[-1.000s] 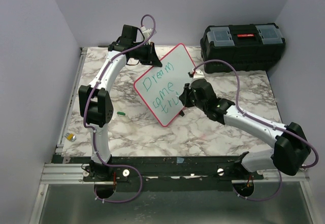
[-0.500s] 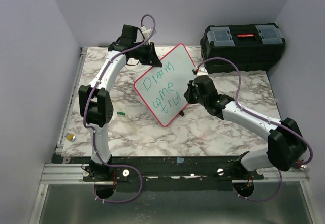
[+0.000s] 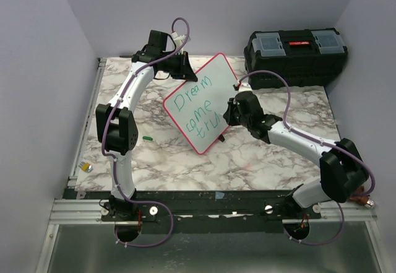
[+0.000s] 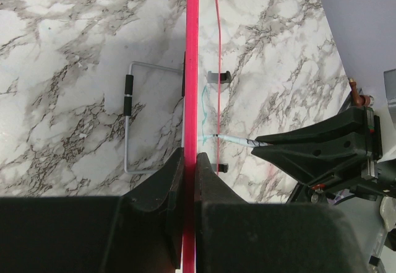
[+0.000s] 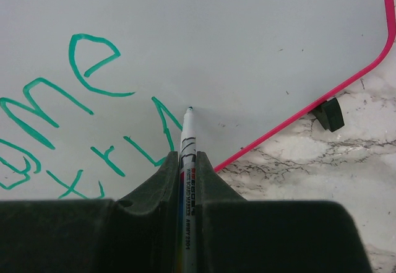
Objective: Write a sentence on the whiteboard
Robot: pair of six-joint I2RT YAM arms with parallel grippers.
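Both claws clamped | left claw (image 4: 189,156): on whiteboard (image 3: 216,75) rim | right claw (image 5: 187,156): on marker (image 5: 187,134), tip touching whiteboard

The left arm (image 3: 132,90) reaches far forward, the right arm (image 3: 298,142) angles inward (both jaws clamped).

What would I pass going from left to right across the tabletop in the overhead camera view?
A small yellow-and-silver object by the left edge, then a small green object, then the whiteboard, then the black toolbox at the far right.
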